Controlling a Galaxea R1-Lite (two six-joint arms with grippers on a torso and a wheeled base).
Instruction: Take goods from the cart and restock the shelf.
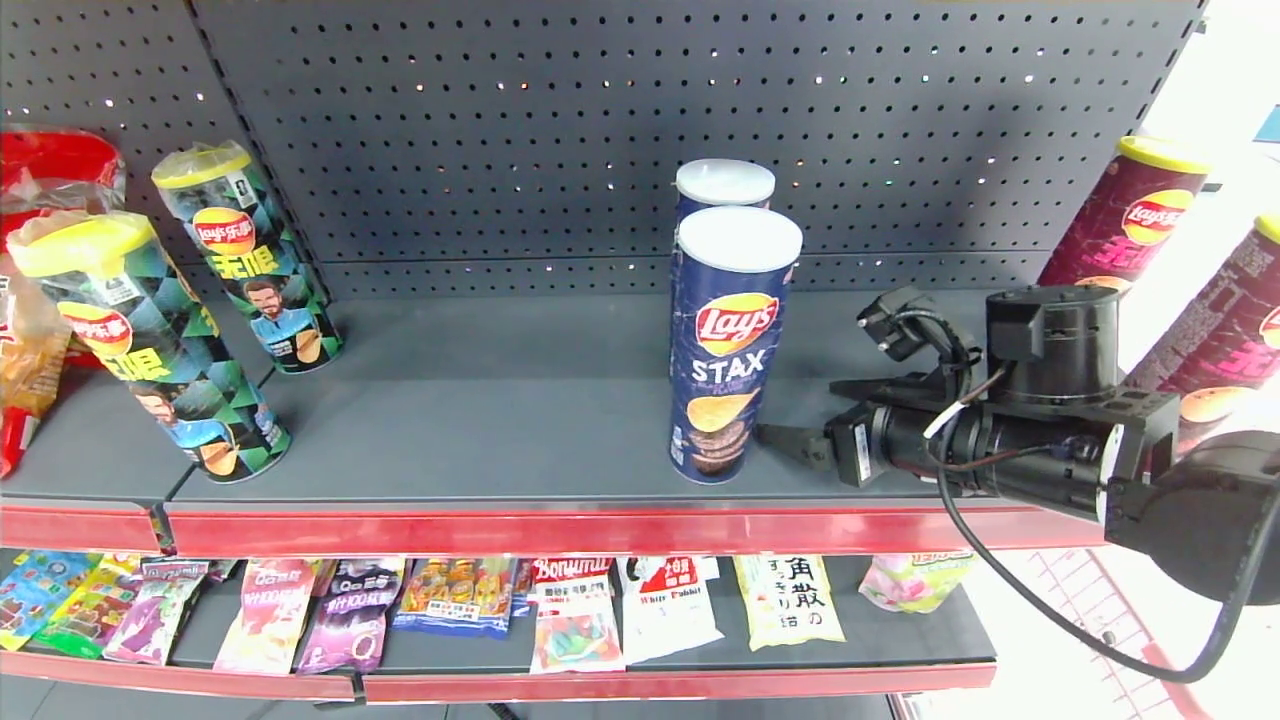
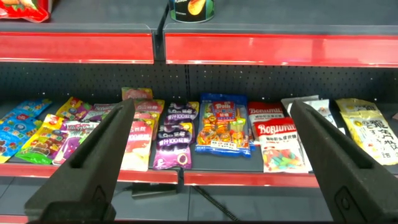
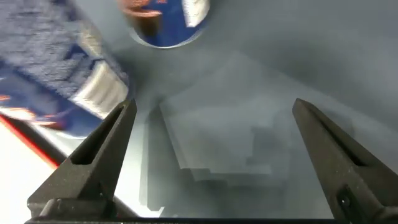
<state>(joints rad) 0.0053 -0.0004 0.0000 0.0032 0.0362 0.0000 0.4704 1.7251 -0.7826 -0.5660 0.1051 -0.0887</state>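
Two dark blue chip cans stand upright mid-shelf, one (image 1: 735, 340) in front and one (image 1: 722, 185) right behind it. My right gripper (image 1: 800, 410) lies low over the grey shelf board (image 1: 500, 400), just right of the front can, pointing at it and open with nothing between its fingers. In the right wrist view, the right gripper (image 3: 212, 107) frames bare shelf, with the blue cans (image 3: 165, 25) beyond its fingertips. My left gripper (image 2: 211, 104) is open and empty, held in front of the lower shelf of snack bags (image 2: 224, 124).
Two green-patterned chip cans (image 1: 250, 260) (image 1: 150, 340) stand at the shelf's left by a red bag (image 1: 50, 170). Two maroon cans (image 1: 1140, 215) (image 1: 1225, 320) stand at the right end. A red lip (image 1: 560, 530) edges the shelf. Several snack bags (image 1: 570, 610) fill the lower shelf.
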